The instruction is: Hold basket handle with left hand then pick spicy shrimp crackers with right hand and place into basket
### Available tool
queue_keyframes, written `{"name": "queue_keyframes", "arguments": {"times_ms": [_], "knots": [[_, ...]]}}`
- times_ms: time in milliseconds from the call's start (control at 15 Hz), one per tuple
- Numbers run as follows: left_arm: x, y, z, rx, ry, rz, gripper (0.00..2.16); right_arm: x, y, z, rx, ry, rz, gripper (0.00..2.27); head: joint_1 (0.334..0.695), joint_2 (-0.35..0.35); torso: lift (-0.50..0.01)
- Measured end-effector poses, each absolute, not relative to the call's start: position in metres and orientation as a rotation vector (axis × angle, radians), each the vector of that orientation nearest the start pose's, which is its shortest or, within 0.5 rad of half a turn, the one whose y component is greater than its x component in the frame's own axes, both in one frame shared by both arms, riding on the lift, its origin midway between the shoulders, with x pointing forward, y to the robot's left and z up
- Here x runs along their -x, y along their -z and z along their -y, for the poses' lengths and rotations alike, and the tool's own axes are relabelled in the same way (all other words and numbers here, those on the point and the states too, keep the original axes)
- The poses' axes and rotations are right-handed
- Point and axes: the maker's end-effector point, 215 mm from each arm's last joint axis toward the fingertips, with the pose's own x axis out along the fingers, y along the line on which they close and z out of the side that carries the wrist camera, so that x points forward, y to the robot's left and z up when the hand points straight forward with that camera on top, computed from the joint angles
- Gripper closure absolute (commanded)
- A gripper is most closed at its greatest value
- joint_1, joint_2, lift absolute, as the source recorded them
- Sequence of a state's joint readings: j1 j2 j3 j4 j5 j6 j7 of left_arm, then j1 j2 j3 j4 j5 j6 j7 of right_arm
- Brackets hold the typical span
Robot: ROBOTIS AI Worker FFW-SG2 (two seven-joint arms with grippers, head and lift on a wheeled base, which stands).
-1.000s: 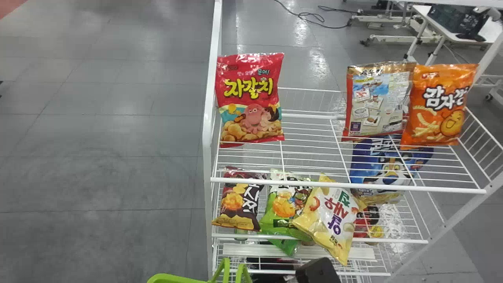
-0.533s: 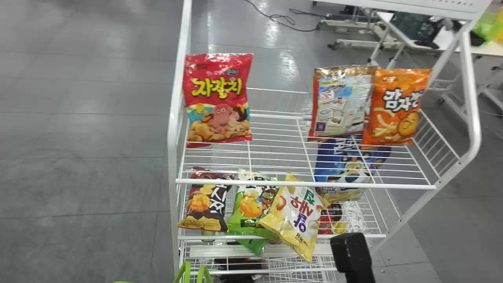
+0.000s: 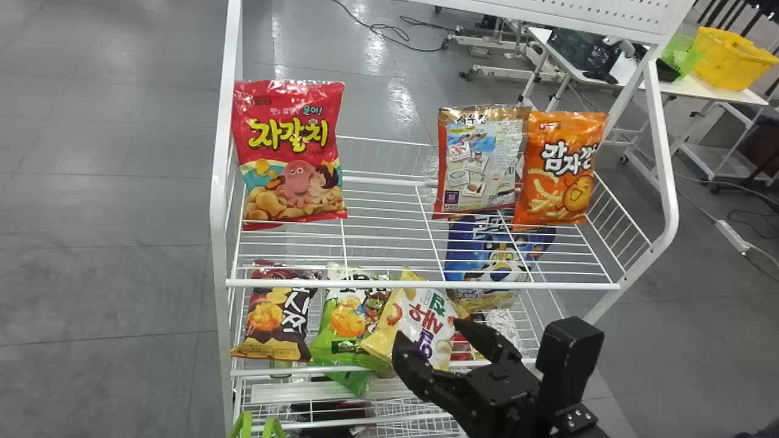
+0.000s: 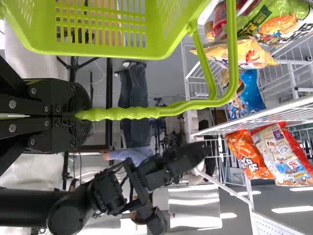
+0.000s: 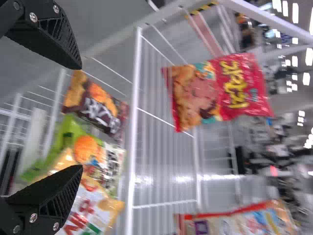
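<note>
In the head view my right gripper (image 3: pixel 429 333) stands open in front of the lower shelf's bags, below and left of the spicy shrimp crackers (image 3: pixel 478 161). That bag stands upright on the upper shelf, its printed back facing me. The right wrist view has the open right gripper (image 5: pixel 79 116) holding nothing, and the crackers (image 5: pixel 239 223) apart from it at the bottom edge. In the left wrist view my left gripper (image 4: pixel 80 115) is shut on the green basket handle (image 4: pixel 132 113), beside the basket (image 4: pixel 112 53). Handle tops (image 3: pixel 272 427) reach the head view's bottom edge.
An orange bag (image 3: pixel 560 167) stands against the crackers' right side; a red bag (image 3: pixel 292 152) stands at the upper shelf's left. Several bags lie below. The white shelf front bar (image 3: pixel 389 284) and right post (image 3: pixel 663 152) are solid edges near the right arm.
The shelf and its bags have shifted left in the head view. My right gripper has come further into view from the bottom edge, its two fingers now showing apart.
</note>
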State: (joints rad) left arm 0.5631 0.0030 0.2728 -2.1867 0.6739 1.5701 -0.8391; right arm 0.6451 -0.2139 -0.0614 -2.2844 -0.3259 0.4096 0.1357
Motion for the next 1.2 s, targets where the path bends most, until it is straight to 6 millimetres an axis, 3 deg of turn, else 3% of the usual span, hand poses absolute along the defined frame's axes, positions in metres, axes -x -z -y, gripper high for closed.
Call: {"name": "queue_keyframes", "arguments": {"times_ms": [333,467,1200], "knots": [[-0.184,0.417,-0.052,1.120,0.918,-1.105,1.89,-0.401,0.342,0.229,-0.102,-0.133,-0.073,0.09,0.695,-0.347,-0.037],[-0.184,0.417,-0.052,1.120,0.919,-1.104,1.89,-0.395,0.329,0.222,-0.094,-0.128,0.003,0.09,0.695,-0.340,-0.037],[-0.186,0.414,-0.053,1.125,0.923,-1.094,1.89,-0.394,0.341,0.220,-0.088,-0.116,-0.041,0.08,0.695,-0.334,-0.037]]}}
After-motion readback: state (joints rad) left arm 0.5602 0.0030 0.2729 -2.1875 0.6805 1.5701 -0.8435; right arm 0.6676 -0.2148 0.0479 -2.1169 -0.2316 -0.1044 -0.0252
